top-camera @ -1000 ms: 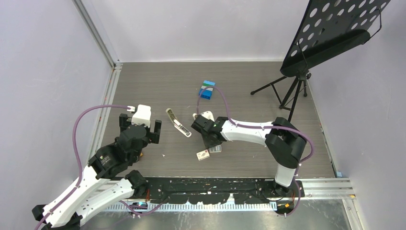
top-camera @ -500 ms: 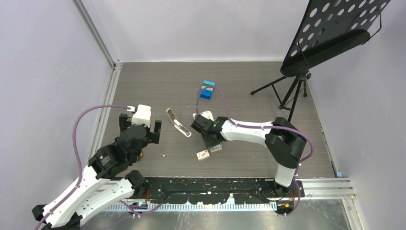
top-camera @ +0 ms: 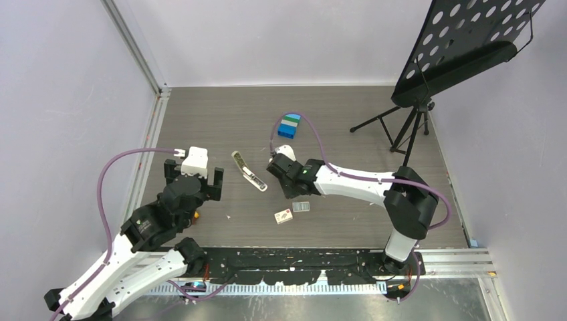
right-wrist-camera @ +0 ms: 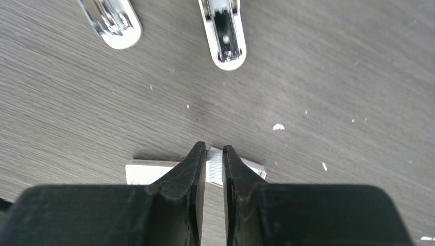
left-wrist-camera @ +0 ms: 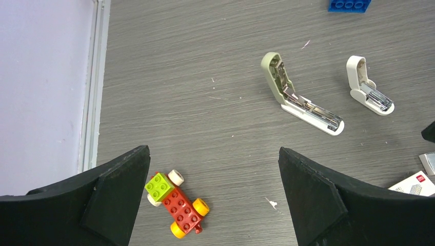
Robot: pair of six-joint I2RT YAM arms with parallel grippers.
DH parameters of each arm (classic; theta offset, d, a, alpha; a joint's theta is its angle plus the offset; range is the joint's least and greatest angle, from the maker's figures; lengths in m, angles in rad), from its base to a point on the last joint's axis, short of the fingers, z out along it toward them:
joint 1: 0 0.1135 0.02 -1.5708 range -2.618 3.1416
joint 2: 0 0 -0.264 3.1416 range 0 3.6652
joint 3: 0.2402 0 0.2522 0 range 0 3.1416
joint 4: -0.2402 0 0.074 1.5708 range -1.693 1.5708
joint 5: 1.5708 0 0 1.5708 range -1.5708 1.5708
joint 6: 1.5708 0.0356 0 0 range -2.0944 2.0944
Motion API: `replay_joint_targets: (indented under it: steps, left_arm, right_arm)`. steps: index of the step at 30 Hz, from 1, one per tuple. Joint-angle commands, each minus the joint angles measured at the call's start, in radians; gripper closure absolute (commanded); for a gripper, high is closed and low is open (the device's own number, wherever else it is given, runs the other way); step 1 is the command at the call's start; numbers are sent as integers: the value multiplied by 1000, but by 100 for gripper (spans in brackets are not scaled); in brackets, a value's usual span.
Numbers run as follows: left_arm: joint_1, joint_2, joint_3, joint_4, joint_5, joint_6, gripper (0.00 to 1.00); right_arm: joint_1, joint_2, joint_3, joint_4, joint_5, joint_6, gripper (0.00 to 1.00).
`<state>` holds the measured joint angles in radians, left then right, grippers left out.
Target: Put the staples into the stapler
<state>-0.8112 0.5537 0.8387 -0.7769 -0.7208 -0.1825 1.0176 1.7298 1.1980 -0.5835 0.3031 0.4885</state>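
The stapler [top-camera: 249,172] [left-wrist-camera: 300,100] lies hinged open on the floor, olive top raised and silver channel bare. Its front end [right-wrist-camera: 110,20] shows at the top of the right wrist view. My right gripper [top-camera: 289,189] [right-wrist-camera: 214,156] hangs just right of it, jaws nearly together on a thin silvery-white strip of staples [right-wrist-camera: 214,166]. The white staple box [top-camera: 283,216] [left-wrist-camera: 418,182] and its grey insert [top-camera: 301,207] lie on the floor below it. My left gripper [top-camera: 194,175] [left-wrist-camera: 214,169] is wide open with nothing between its fingers, left of the stapler.
A stubby white stapler [left-wrist-camera: 368,92] [right-wrist-camera: 223,36] lies open beside the olive one. A red, green and yellow toy brick car [left-wrist-camera: 177,202] sits under my left gripper. Blue bricks [top-camera: 289,125] lie further back. A music stand [top-camera: 414,127] stands at the back right.
My right gripper closed over the grey insert, then rose and moved back-left toward the stapler with a strip in its jaws. The left arm shifted only slightly.
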Motion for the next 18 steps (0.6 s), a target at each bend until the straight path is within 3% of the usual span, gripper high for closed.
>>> replay_joint_targets:
  steps: [1,5,12,18]
  left_arm:
    - [6,-15,3,35,8,-6,1]
    - [9,-32,3,30,15,-8,1]
    - [19,-74,-2,41,17,-1,1]
    - [31,-78,-17,70,35,30,1]
  right_arm:
    - [-3,-65,44,101,56,-95,86]
    - [-13,-82,24,203,70,-143,86]
    - [-31,-149,-119,550,42,-243,86]
    - [-70,-129,-151,677,36,-300,86]
